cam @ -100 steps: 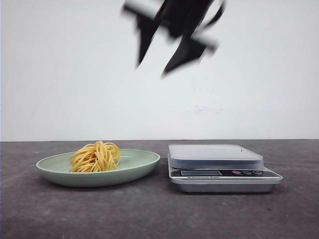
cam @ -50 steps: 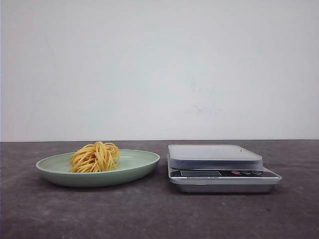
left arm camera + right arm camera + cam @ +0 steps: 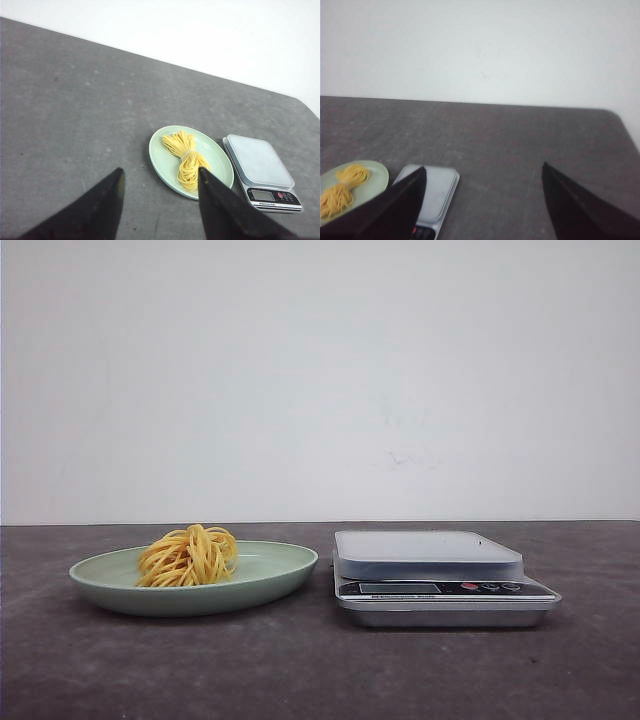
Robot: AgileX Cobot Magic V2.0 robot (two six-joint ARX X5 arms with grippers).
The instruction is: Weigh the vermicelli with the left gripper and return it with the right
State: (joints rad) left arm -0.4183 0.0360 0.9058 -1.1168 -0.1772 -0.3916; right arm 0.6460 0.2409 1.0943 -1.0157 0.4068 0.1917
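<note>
Fingers [image 3: 97,207] of the left gripper [image 3: 159,200] and of the right [image 3: 482,200] stand spread, empty. Vermicelli [image 3: 189,555] rests on the green plate [image 3: 270,585], beside the scale [image 3: 440,580], on the tabletop [image 3: 300,670].

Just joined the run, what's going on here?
Nothing is held right now. The vermicelli sits on the green plate, and the scale beside it has nothing on its pan. Both wrist views show open, empty pincers up above the table: the left pincer looks down on the plate, the right pincer toward the scale. No arm shows in the front view.
</note>
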